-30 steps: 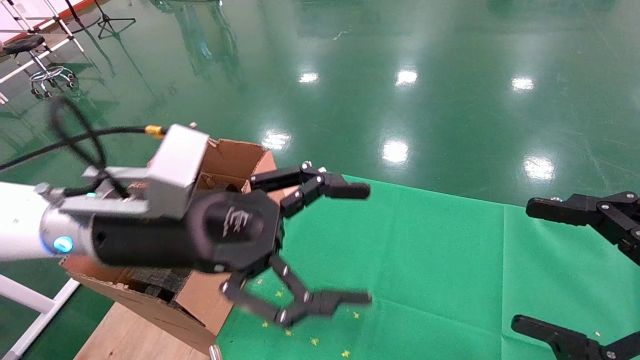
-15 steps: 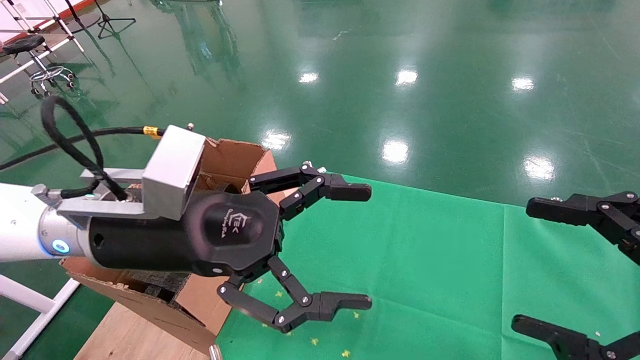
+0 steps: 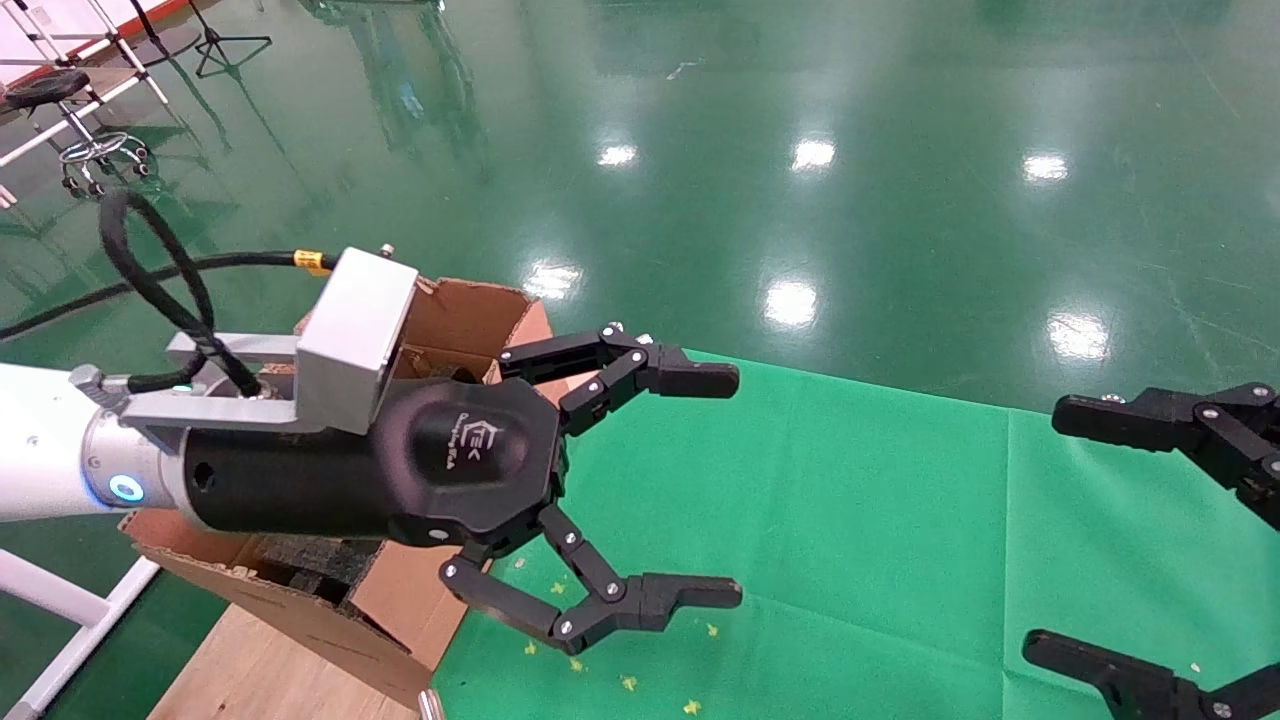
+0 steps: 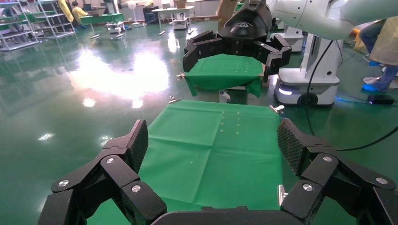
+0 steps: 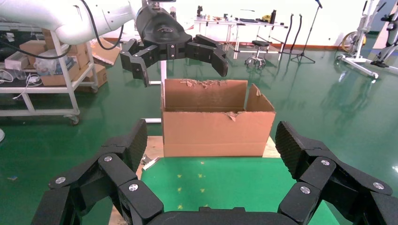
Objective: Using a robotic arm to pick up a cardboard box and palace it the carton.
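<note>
Stool (image 3: 70, 120): black-seated, on castors, far left on the glossy green floor (image 3: 850, 200), beside white frame legs.

Robotic arm (image 3: 40, 455): white, entering from the left edge, ending in a silver wrist with a blue light. A boxy silver camera block (image 3: 355, 340) sits on top, with a looped black cable (image 3: 150, 280) leading away to the left.

Left gripper (image 3: 715, 485): black linked fingers, white logo on the housing. Fingers spread wide, nothing between them; it is raised over the near left part of the green cloth (image 3: 850, 530), just beside the carton. In the left wrist view both mesh-faced fingertips (image 4: 138, 143) stand far apart with only cloth below.

Carton (image 3: 470, 320): large brown corrugated box with ragged, torn flaps, standing on a wooden board (image 3: 250, 670) at the cloth's left edge, largely hidden behind the arm in the head view. Black foam (image 3: 310, 560) shows inside near its front. In the right wrist view its long front wall (image 5: 216, 131) faces the camera, with the left gripper above it.

Cardboard box: no separate one is visible on the cloth or in either gripper; its position cannot be told.

Green cloth: bears small yellow specks (image 3: 628, 683) near the left gripper.

Right gripper (image 3: 1045, 535): black, at the right edge over the cloth, well apart from the carton, fingers spread wide and empty.
</note>
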Action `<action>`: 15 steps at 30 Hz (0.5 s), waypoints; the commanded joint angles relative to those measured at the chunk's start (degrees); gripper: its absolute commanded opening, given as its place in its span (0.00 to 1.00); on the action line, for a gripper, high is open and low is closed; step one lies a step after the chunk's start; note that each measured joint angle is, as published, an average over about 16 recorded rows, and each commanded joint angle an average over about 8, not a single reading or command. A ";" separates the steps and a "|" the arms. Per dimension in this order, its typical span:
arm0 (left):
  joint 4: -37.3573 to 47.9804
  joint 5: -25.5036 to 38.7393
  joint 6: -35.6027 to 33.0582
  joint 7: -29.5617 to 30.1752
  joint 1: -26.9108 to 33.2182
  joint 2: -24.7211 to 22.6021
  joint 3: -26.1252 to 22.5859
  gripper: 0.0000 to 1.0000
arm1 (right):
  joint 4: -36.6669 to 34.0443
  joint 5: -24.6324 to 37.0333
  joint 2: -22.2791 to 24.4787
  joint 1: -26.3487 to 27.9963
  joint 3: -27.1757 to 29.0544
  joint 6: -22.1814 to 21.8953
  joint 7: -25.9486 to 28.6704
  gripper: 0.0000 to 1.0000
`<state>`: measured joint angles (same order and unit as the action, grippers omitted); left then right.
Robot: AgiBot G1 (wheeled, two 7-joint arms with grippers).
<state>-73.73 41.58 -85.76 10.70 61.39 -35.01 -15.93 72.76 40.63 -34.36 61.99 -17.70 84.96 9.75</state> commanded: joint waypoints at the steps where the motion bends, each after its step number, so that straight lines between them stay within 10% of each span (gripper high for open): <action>1: 0.05 0.06 0.02 0.01 0.03 0.00 -0.01 1.00 | 0.00 0.00 0.00 0.00 0.00 0.00 0.00 1.00; 15: 0.13 0.24 0.08 0.06 0.13 0.00 -0.07 1.00 | 0.00 0.00 0.00 0.00 0.00 0.00 0.00 1.00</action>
<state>-73.60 41.82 -85.68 10.75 61.52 -35.01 -16.00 72.76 40.64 -34.36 61.98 -17.70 84.96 9.76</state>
